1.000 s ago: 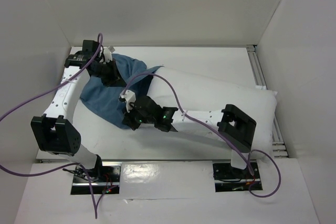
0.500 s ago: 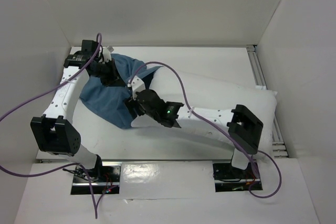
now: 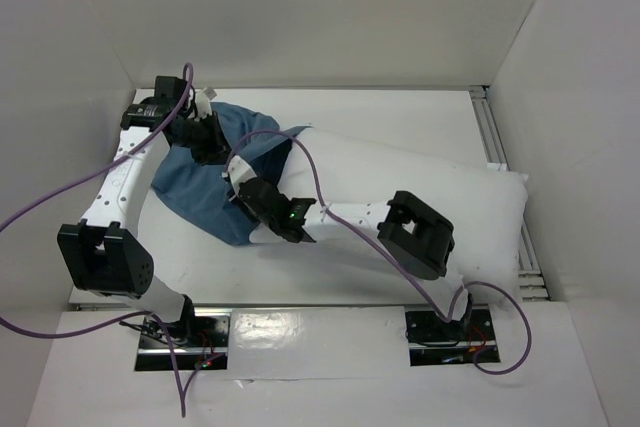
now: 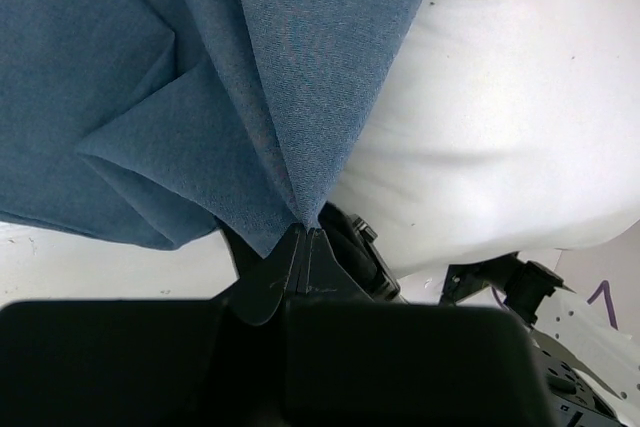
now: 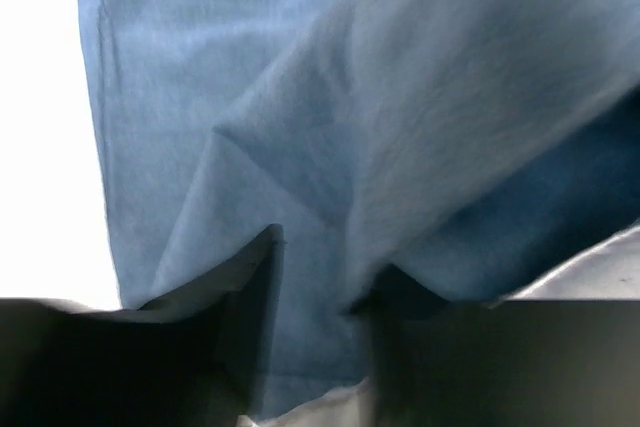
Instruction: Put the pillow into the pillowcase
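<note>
The blue pillowcase (image 3: 200,182) lies wrinkled at the left of the table, its right side over the left end of the white pillow (image 3: 420,172). My left gripper (image 3: 212,145) is shut on a pinched fold of the pillowcase (image 4: 200,77), with the pillow (image 4: 490,117) bulging to the right of it. My right gripper (image 3: 240,197) sits at the pillowcase's lower right edge. In the right wrist view its jaws stand apart, and blue cloth (image 5: 330,127) runs loosely between the fingertips of the gripper (image 5: 328,257). That view is blurred.
White enclosure walls stand on three sides. A metal rail (image 3: 495,147) runs along the table's right edge. The right arm's elbow block (image 3: 420,232) hangs over the pillow's middle, and purple cables (image 3: 310,162) loop above both arms.
My right gripper has gone from shut to jaws apart and shifted left onto the pillowcase edge. The right arm's elbow swung left. The left arm has stayed still.
</note>
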You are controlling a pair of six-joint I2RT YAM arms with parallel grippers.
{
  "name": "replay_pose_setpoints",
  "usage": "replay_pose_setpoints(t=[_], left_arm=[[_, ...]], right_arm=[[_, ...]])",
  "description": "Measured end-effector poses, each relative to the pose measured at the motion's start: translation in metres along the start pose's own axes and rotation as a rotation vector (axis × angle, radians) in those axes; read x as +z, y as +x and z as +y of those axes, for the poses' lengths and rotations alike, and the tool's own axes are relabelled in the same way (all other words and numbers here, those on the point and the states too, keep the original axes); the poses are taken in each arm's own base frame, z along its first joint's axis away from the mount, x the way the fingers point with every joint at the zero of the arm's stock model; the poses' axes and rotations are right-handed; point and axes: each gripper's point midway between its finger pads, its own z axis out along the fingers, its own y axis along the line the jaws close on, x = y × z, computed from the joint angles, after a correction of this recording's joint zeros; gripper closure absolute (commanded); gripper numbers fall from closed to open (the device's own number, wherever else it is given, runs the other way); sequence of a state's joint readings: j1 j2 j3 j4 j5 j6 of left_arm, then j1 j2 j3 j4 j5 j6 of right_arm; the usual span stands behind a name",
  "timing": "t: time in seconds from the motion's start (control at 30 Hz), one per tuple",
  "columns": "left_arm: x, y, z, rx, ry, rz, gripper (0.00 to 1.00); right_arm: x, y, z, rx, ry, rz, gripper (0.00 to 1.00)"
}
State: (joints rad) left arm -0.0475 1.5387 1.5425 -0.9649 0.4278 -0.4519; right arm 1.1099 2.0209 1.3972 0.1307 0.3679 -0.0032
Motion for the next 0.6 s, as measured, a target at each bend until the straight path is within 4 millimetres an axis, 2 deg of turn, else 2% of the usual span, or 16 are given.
replay_pose_setpoints(t=[0.03,0.07,0.13,0.23,0.37,0.6], left_arm=[[0.0,0.0,0.0,0.0,0.0,0.0,1.0],[0.0,0.0,0.0,0.0,0.0,0.0,1.0],[0.0,0.0,0.0,0.0,0.0,0.0,1.0],[0.0,0.0,0.0,0.0,0.0,0.0,1.0],[0.0,0.001,0.001,-0.004,-0.003,0.005,1.0],[-0.002,0.0,0.005,-0.018,-0.008,0.002,1.0]], right_arm=[[0.0,-0.003,0.0,0.002,0.002,-0.011,0.76],[0.001,-0.007,0.0,0.009,0.003,-0.029,1.0],[0.002,-0.011,-0.001,0.022,0.006,-0.048,1.0],[-0.003,-0.005,-0.003,0.025,0.003,-0.051,1.0],[-0.026,-0.002,-0.003,0.048,-0.041,-0.056,1.0],[-0.078,-0.044,0.01,0.154,-0.208,-0.137,1.0]])
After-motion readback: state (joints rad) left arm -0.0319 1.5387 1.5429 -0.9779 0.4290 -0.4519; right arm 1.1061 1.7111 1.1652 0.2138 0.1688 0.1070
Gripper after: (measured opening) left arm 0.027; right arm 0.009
